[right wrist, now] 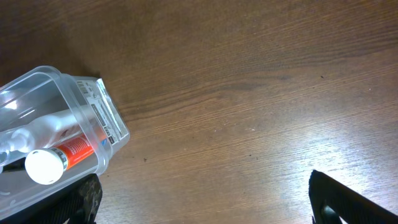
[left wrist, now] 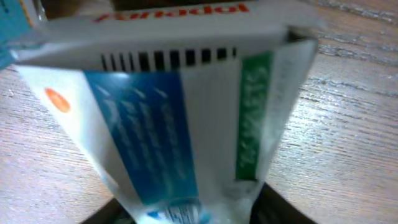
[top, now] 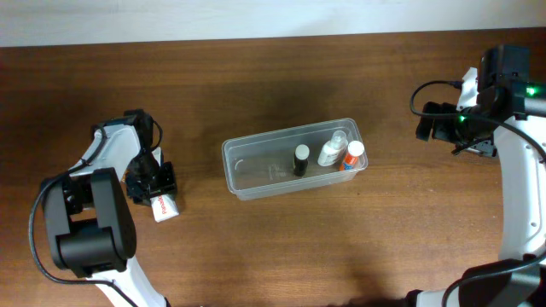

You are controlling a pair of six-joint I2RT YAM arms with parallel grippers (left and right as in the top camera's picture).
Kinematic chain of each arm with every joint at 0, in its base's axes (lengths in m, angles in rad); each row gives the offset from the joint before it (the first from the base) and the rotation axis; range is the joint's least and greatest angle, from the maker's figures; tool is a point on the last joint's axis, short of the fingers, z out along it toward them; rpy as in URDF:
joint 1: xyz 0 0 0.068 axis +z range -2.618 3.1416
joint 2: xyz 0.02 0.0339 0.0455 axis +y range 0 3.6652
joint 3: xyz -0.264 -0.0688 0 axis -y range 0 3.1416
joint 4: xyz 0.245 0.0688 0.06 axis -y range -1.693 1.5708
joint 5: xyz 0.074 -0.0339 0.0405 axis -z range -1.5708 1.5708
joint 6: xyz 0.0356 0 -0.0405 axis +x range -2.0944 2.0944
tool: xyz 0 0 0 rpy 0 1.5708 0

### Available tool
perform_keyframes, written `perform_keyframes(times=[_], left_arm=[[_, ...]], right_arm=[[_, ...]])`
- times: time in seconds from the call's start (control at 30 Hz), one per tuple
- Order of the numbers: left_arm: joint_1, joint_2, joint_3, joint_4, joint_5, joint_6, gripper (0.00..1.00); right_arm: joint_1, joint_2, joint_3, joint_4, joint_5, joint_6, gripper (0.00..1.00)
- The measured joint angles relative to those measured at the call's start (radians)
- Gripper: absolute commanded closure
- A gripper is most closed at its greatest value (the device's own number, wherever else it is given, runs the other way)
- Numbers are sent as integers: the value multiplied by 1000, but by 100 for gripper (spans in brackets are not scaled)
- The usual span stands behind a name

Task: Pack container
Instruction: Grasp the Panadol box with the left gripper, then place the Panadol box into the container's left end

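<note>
The clear plastic container (top: 232, 167) sits at the table's middle. It holds a white-capped black bottle (top: 300, 159), a clear bottle (top: 333, 150) and an orange tube with a white cap (top: 352, 156). My left gripper (top: 152, 183) is at the left of the table, well left of the container. It is closed around a white box with blue and green print (left wrist: 186, 106), whose end shows below the fingers (top: 162, 207). My right gripper (top: 439, 124) is open and empty, right of the container. The right wrist view shows the container's corner (right wrist: 106, 118), the tube (right wrist: 68, 152) and the spread fingers (right wrist: 202, 199).
The wooden table (top: 281, 247) runs to a pale wall at the back. The left arm's base (top: 90, 230) stands at the front left. The right arm (top: 520, 196) rises along the right edge.
</note>
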Motion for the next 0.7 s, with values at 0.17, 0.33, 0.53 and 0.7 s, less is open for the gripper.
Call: perform_keyframes(times=[0.17, 0.33, 0.53, 0.7], left_arm=[[0, 0, 8, -24, 0, 3, 67], [-4, 2, 115, -98, 0, 4, 68], [-85, -27, 341, -147, -1, 5, 67], [-269, -120, 468, -92, 3, 114, 68]], right_arm=[[0, 0, 0, 0, 0, 0, 2], [0, 0, 0, 0, 0, -1, 2], [0, 0, 0, 0, 0, 0, 2], [0, 0, 0, 0, 0, -1, 2]])
